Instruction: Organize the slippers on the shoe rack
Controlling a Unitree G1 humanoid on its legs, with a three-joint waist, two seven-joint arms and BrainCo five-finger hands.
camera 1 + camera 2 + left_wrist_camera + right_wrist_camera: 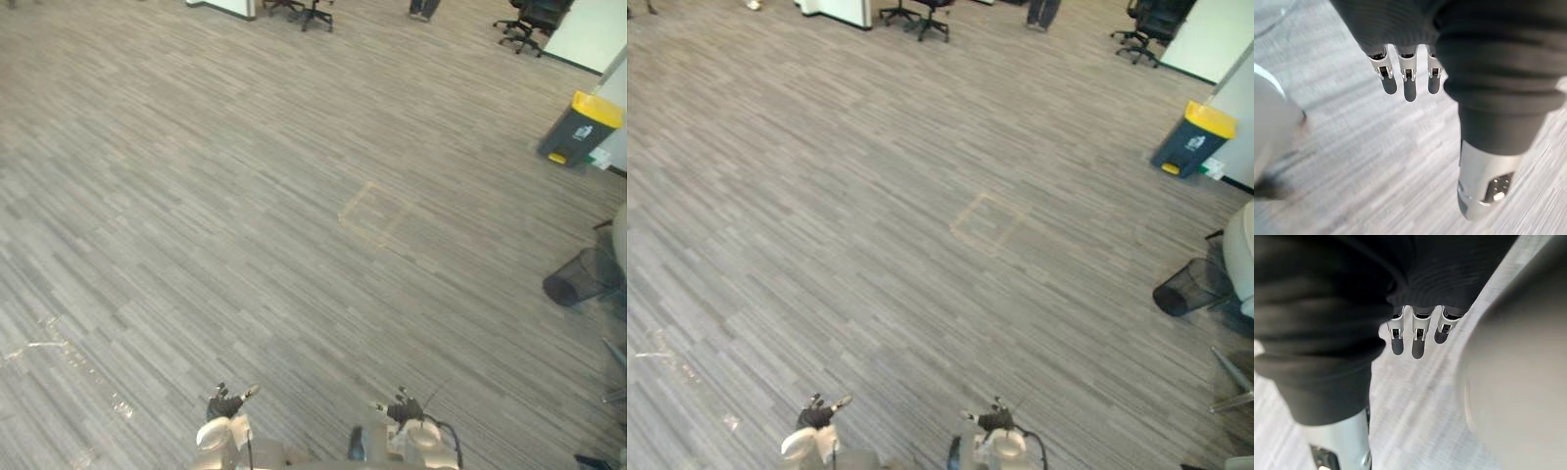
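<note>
Robot's basically in search mode: the left hand [225, 403] and right hand [404, 409] hang low, fingers loose, holding nothing. Smart move is probably to turn and scan first, not stroll over the grey striped carpet floor [245, 215] toward the dark yellow-lidded bin [578, 127]. Where the slippers and shoe rack are, or their look, can't be told.

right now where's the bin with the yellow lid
The yellow-lidded bin stands at the far right of the left eye view, between the office chairs beyond it and the black mesh wastebasket nearer the robot.
</note>
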